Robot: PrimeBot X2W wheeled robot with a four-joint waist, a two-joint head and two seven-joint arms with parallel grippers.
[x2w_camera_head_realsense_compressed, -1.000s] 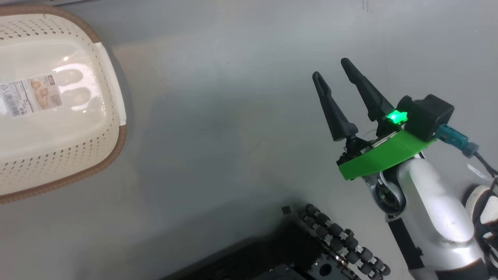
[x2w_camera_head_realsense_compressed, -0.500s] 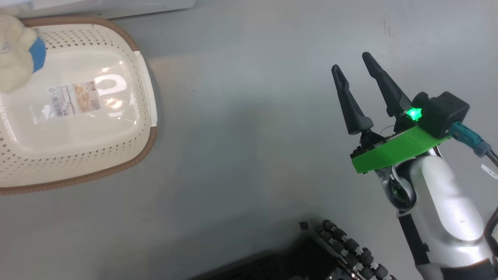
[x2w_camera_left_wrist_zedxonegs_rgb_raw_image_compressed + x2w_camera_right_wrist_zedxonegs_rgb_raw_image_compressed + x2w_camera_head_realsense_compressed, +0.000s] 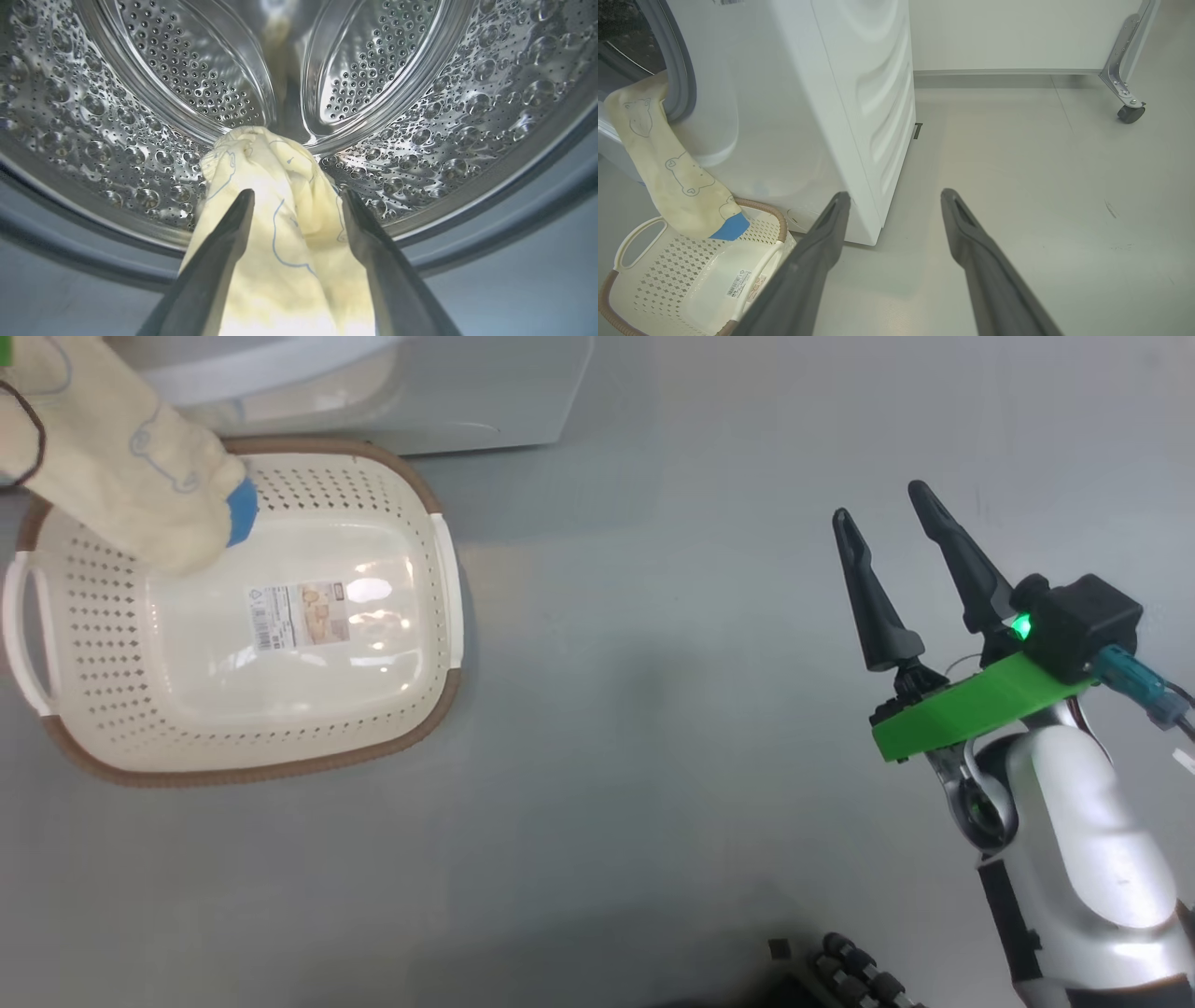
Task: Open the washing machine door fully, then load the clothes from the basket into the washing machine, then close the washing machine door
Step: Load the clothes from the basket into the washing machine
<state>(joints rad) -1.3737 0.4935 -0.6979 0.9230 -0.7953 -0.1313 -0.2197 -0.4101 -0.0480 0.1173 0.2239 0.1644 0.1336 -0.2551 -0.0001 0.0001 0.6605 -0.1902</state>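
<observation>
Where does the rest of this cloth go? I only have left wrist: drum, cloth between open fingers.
Observer: The cloth trails out of the washing machine opening, and its blue-tipped end hangs over the basket.
Operator: Any more clothes in the basket?
Observer: In the head view, the basket bottom that shows is bare apart from its label.
Operator: Right arm?
Observer: The right gripper is open, holds nothing and is over the floor, off to the machine's side.
</observation>
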